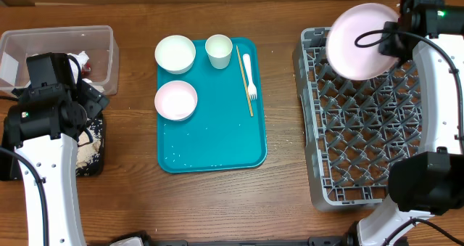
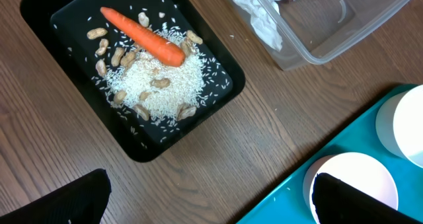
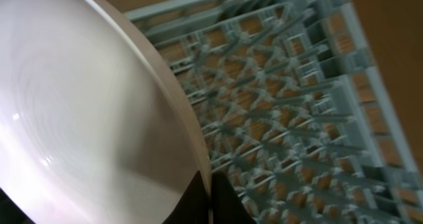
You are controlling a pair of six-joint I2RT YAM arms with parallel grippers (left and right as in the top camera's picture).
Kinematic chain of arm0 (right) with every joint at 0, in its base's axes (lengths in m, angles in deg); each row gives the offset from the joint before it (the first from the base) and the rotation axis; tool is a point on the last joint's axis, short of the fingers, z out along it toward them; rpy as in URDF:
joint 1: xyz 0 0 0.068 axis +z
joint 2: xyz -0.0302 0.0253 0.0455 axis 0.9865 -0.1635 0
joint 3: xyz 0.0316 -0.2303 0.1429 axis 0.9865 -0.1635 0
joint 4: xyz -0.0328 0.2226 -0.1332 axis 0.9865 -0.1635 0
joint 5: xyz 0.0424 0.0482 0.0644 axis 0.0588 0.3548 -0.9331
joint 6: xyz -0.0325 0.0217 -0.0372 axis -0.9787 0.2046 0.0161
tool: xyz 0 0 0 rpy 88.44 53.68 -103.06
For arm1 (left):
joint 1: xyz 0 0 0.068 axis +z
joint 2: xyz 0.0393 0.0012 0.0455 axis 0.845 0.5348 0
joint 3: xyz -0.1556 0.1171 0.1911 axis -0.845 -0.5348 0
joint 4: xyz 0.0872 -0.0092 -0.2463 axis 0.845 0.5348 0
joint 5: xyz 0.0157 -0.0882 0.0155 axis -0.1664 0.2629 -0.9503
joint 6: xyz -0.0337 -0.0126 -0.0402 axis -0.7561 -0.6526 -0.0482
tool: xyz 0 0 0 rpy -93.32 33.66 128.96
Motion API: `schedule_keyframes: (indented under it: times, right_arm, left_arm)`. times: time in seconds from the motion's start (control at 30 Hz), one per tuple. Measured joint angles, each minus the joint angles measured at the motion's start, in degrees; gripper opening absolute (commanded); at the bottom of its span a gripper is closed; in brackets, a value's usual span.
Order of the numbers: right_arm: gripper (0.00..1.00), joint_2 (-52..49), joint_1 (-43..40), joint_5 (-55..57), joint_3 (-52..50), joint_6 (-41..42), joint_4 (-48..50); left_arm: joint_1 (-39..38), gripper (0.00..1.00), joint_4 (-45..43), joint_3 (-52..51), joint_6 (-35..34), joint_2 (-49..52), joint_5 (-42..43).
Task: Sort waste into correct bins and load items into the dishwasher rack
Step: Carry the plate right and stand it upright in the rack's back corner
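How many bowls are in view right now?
2. The far bowl sits in the teal tray's far left corner; the near bowl is just in front of it, also on the tray. The cup beside them is not counted. None appears hidden.

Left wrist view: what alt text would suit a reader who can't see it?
A black tray on a wooden table holds an orange carrot, peanuts and white rice. A clear tub of crumpled napkins sits upper right, a teal tray with white bowls lower right.
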Motion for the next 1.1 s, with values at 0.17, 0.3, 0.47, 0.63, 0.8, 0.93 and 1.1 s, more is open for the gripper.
schedule_keyframes:
  times: [0.17,0.3,0.47,0.63,0.8,0.93,1.1]
  right_arm:
    - [0.04,0.0,-0.04,14.25,0.0,-1.29,5.75]
    - [0.04,0.0,-0.04,21.29,0.0,-1.81,8.52]
    - [0.04,0.0,-0.04,29.73,-0.31,-2.16,9.07]
    - [0.04,0.0,-0.04,33.29,-2.82,-2.16,8.96]
    - [0.04,0.0,-0.04,34.49,-6.91,-2.16,10.73]
    - [0.04,0.0,-0.04,35.28,-9.33,-2.21,12.74]
    - [0.04,0.0,-0.07,35.8,-11.23,-3.56,16.81]
  left_arm:
    - [0.0,1.0,-0.02,0.0,0.0,0.0,0.0]
    - [0.0,1.0,0.0,0.0,0.0,0.0,0.02]
    - [0.0,1.0,0.0,0.0,0.0,0.0,0.0]
    - [0.0,1.0,0.0,0.0,0.0,0.0,0.0]
    - [0.0,1.0,0.0,0.0,0.0,0.0,0.0]
    - [0.0,1.0,0.0,0.0,0.0,0.0,0.0]
    - [0.0,1.0,0.0,0.0,0.0,0.0,0.0]
